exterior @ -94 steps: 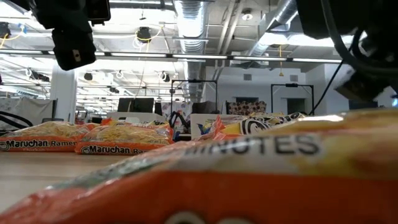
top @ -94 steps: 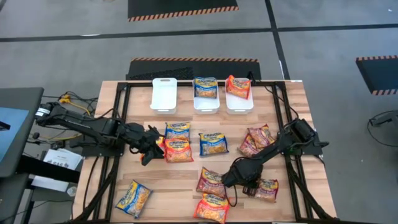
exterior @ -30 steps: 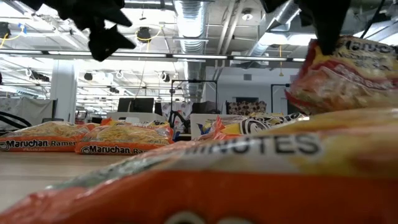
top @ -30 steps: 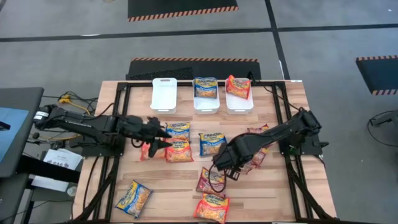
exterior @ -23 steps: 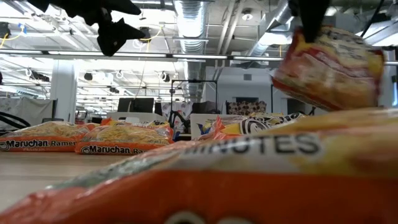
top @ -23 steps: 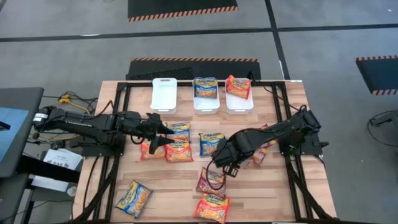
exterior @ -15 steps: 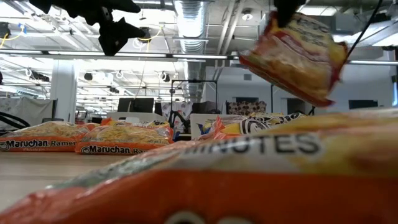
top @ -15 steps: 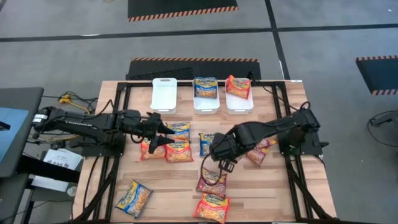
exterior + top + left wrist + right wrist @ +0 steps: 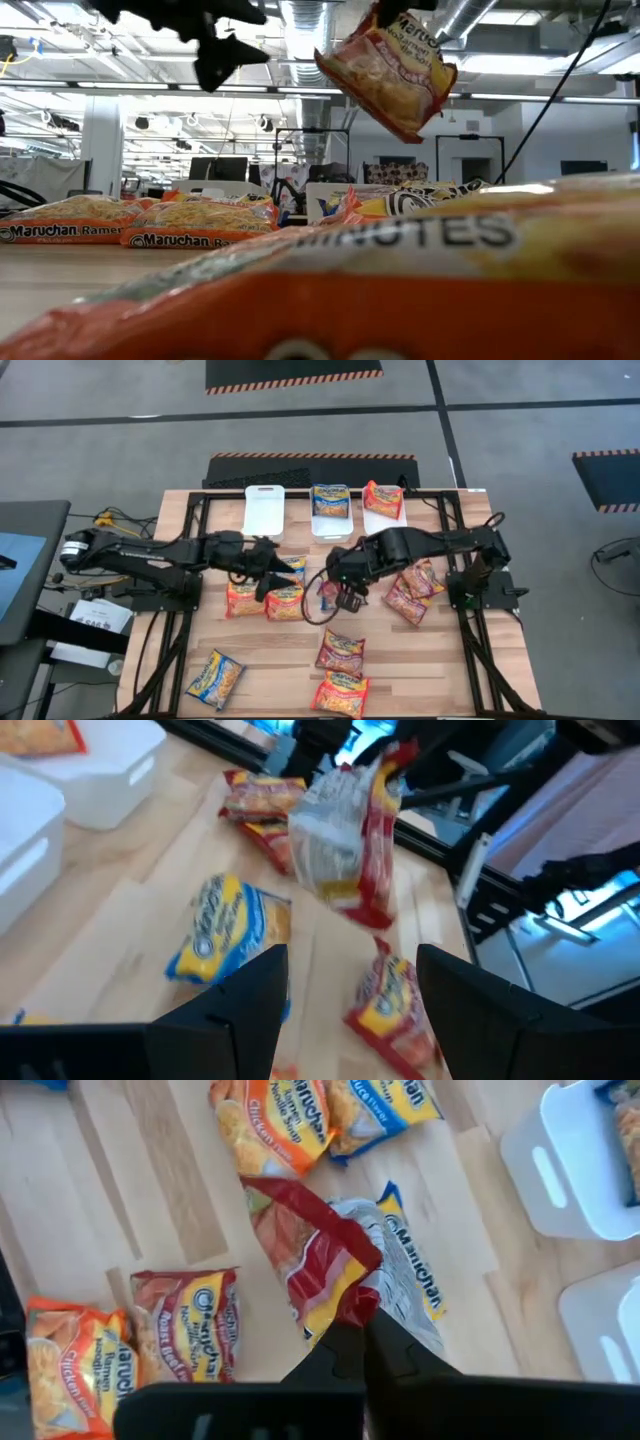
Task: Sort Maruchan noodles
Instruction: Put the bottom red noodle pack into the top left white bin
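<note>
Low view, red noodle packet (image 9: 388,68) hanging from right gripper (image 9: 345,588)

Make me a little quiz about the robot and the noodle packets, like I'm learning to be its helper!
1. True or false: the left gripper is open and holds nothing.
2. What colour is the lifted packet pinched in the right gripper? A) blue B) red C) orange
3. Fill in: the binned packet in the middle bin is ___.

Key: 1 true. 2 B. 3 blue.
</note>
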